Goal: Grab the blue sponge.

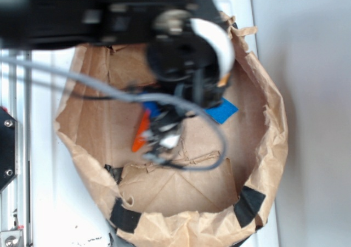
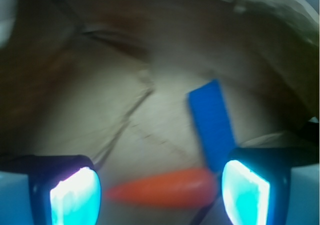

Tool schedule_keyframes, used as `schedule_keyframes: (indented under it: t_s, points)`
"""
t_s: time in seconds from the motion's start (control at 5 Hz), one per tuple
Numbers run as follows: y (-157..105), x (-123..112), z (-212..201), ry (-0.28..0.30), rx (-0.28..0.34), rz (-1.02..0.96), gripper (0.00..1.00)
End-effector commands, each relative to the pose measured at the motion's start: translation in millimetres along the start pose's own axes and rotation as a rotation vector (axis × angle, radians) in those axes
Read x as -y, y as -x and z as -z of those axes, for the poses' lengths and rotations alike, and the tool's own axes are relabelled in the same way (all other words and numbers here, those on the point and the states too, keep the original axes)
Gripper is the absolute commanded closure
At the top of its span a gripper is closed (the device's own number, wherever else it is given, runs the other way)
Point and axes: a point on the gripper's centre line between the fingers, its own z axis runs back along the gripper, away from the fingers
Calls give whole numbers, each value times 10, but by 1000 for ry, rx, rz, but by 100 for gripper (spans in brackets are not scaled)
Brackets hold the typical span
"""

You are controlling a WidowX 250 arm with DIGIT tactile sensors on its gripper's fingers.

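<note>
Sponge [image 2: 212, 122] lies flat in the bag [image 1: 263, 99], touching the carrot [image 2: 160, 189]. My end effector [image 2: 160, 195] is spread wide, over the carrot. I should slide toward the sponge before I squeeze.

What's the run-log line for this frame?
phase: approach | hand: open, empty | blue sponge: flat on bag floor, ungrasped | carrot: between fingers
</note>
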Motion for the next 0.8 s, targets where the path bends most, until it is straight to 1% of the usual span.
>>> schedule_keyframes:
  t_s: [0.0,0.2,0.4,0.6]
  points:
    - [-295,-196,159,-119,25,-25,0]
    - [-366,-286,348,-177,15,-44,0]
    - [-398,-304,520,-197,10,-31,0]
    - [-418,-293,707,-204,-20,-14,0]
